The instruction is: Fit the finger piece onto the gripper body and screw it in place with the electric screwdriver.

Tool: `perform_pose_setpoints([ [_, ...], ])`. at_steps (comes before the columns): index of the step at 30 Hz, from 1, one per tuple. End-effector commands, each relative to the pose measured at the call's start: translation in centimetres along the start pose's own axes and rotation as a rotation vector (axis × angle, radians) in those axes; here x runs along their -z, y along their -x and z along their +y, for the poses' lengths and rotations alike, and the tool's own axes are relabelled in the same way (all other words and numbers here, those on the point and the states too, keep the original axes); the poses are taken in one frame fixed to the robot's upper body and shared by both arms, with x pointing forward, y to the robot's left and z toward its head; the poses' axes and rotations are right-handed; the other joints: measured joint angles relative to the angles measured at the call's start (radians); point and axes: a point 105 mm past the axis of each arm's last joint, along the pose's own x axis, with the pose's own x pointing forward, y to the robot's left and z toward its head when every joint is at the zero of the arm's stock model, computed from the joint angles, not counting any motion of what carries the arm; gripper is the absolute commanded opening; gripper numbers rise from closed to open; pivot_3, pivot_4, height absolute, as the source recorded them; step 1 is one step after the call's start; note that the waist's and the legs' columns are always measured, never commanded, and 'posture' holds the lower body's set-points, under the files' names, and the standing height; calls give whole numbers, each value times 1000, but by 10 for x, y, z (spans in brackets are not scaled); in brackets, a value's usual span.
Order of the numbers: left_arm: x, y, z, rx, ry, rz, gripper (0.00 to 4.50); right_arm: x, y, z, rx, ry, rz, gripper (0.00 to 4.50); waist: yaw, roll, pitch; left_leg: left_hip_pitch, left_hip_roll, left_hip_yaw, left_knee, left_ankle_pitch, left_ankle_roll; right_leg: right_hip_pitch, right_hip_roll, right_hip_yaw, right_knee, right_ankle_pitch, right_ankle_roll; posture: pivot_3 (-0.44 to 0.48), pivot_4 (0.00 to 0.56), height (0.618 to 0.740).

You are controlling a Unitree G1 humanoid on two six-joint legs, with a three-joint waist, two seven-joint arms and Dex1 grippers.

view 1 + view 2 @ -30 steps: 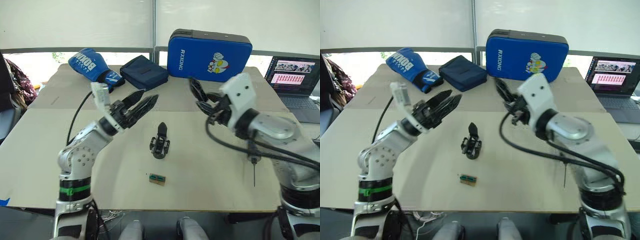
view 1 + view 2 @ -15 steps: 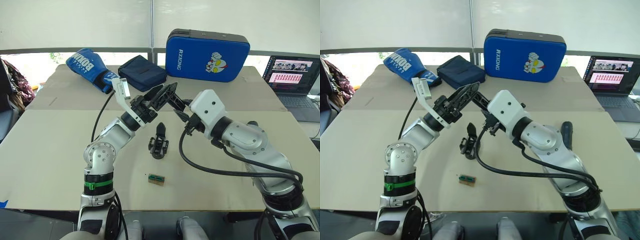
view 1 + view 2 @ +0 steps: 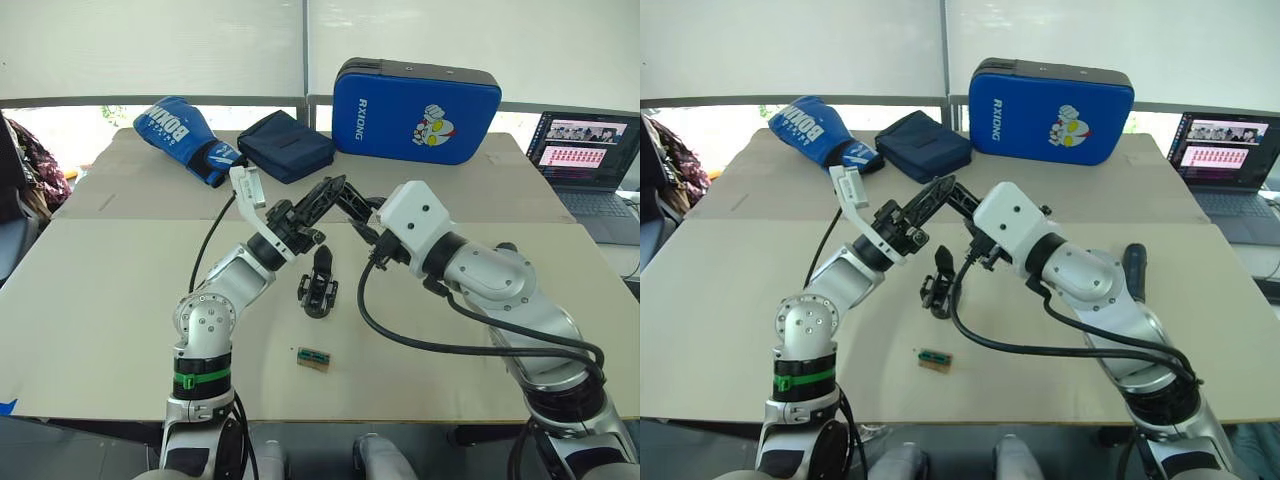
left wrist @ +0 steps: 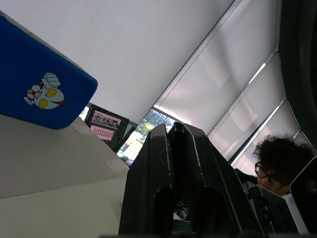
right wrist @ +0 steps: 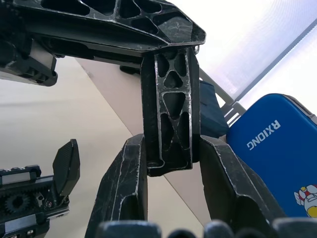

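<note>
Left gripper (image 4: 176,130): raised over mid-worktop, fingers pressed together, apparently nipping the top edge of the finger piece.
Finger piece (image 5: 168,99): in the air above and just behind the body, hanging upright between both grippers.
Body (image 3: 320,285): standing on the worktop (image 3: 100,300) below the handover, its one fitted finger pointing up; bare side facing the grippers.
Right gripper (image 5: 171,144): meeting the left tip to tip, fingers clamped on both flat edges of the piece.
Step in hand: likely a handover, right to left. Confirm a firm, square left-side pinch before releasing the right; keep the piece upright and clear of the body.
Screwdriver (image 3: 1134,265): lying on the worktop to the right, behind the right arm, untouched.
</note>
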Motion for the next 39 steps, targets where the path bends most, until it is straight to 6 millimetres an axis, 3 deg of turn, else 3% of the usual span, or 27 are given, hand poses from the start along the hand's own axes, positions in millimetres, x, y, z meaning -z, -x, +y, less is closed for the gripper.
perform_pose_setpoints([
  [1, -21, -1, -8, 49, -24, -80, 0, -15, 14, -10, -1, 29, -65, 3195, 0, 0, 0, 0, 0, 0, 0, 0, 0, 0, 0, 0, 0, 0, 0, 0, 150, 740],
  [5, -35, 2, 0, 84, -45, -52, 0, -11, 35, -24, -85, 5, -59, 4459, 2, 0, 0, -1, 0, 0, 1, 0, 0, 0, 0, 0, 0, 0, 0, 0, 150, 740],
  [7, -35, 6, -2, 161, -41, 35, 0, -5, 45, -40, -113, -85, -29, 4459, 1, 0, 0, 0, 0, 0, 1, 0, 0, 1, 0, 0, 0, 0, 0, 0, 150, 740],
  [9, -32, 11, -3, 234, -38, 164, 0, -5, 52, -43, -204, -199, -18, 4459, -1, 0, 0, 0, 0, 0, 1, 0, 0, 1, 0, -1, 0, 0, 0, 0, 150, 740],
  [13, -28, 20, -9, 372, -38, 366, 0, -17, 61, -18, -508, -470, -10, 4459, -9, 0, 0, 1, 1, 0, 0, -1, 1, 1, 1, -1, 0, 0, 0, 0, 150, 740],
  [16, -19, 27, -15, 445, -13, 498, 0, -14, 61, -3, -633, -578, 83, 4459, -10, 0, 0, 1, 1, 0, 0, -1, 2, 1, 1, 0, 0, 0, -1, 0, 150, 740],
  [27, 17, 44, -24, 542, -18, 731, 0, -14, 29, 40, -785, -661, 232, 4459, -9, 0, 0, -2, 0, 0, 1, -1, 2, -2, 1, 0, 0, 0, 0, 0, 150, 740],
  [37, 23, 50, -23, 526, -34, 731, 0, -13, 28, 54, -846, -691, 274, 4459, -7, 0, 1, -4, 0, 0, 2, -1, 2, -3, 0, 0, 1, 0, 0, 0, 150, 740],
  [39, 24, 51, -23, 527, -34, 734, 0, -13, 29, 56, -853, -692, 274, 3934, -7, 0, 1, -4, 1, 0, 3, -1, 2, -3, 0, -1, 1, 0, 0, 0, 150, 740],
])
